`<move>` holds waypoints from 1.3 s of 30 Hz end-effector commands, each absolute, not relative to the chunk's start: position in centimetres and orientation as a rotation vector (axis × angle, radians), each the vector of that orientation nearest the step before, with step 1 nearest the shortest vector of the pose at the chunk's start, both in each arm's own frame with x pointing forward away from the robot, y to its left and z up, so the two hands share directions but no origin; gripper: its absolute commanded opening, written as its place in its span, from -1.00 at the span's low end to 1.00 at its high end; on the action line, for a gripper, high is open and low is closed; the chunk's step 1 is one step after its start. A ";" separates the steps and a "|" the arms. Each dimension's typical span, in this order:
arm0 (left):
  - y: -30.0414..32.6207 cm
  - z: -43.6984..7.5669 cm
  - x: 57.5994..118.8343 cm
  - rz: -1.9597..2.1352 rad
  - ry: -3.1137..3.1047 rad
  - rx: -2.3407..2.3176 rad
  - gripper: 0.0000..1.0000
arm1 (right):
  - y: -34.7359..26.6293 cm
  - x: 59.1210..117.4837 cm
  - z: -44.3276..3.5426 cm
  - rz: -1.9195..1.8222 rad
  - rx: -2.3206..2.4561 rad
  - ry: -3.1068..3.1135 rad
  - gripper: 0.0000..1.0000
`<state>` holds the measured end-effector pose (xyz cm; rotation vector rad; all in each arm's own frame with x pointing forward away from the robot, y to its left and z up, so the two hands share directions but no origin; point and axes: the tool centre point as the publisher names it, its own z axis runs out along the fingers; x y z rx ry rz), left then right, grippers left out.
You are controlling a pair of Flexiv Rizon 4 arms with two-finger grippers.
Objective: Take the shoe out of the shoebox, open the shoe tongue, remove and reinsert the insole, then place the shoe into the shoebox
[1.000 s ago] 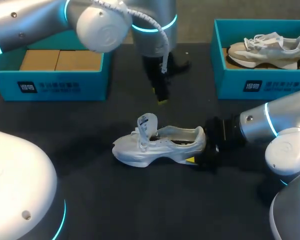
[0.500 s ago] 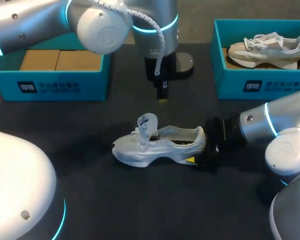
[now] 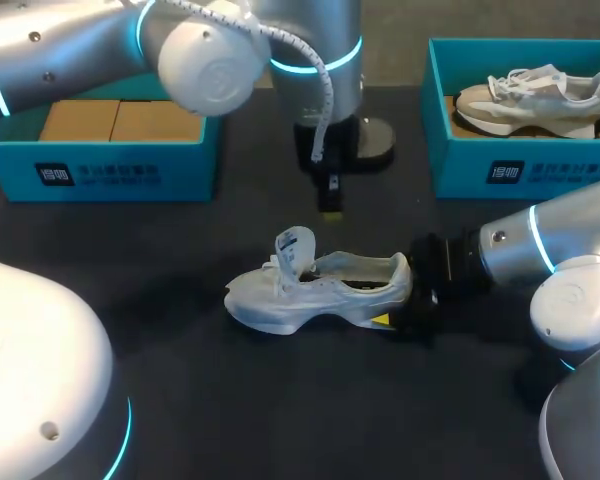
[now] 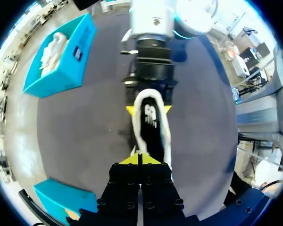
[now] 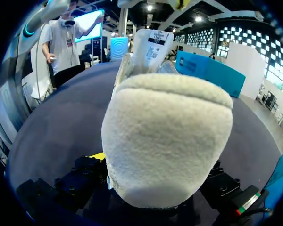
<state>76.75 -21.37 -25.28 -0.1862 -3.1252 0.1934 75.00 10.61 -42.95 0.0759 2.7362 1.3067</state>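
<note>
While shoe (image 3: 315,292) stands unboxed on bench (image 3: 280,400), tongue (image 3: 295,248) raised, I note right end effector (image 3: 398,300) clamped on heel, left end effector (image 3: 329,207) hovering over shoe, fingers together. Insole work, reboxing judged outstanding.

The head camera looked down from above and behind onto the dark table (image 3: 180,400). It showed the white sneaker (image 3: 320,290) at mid-frame and teal shoeboxes at upper left (image 3: 100,170) and upper right (image 3: 520,170). The left wrist camera hung high, facing straight down past the left gripper (image 4: 140,159) onto the same sneaker and the right gripper (image 4: 148,109). The right wrist camera sat low, very close behind the heel (image 5: 167,141), facing along the shoe toward its tongue (image 5: 153,44).
</note>
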 end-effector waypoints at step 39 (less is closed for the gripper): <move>-23.8 -37.8 73.3 0.171 -3.000 -0.335 -1.00 | 10.7 74.9 -43.1 1.301 0.078 2.738 -1.00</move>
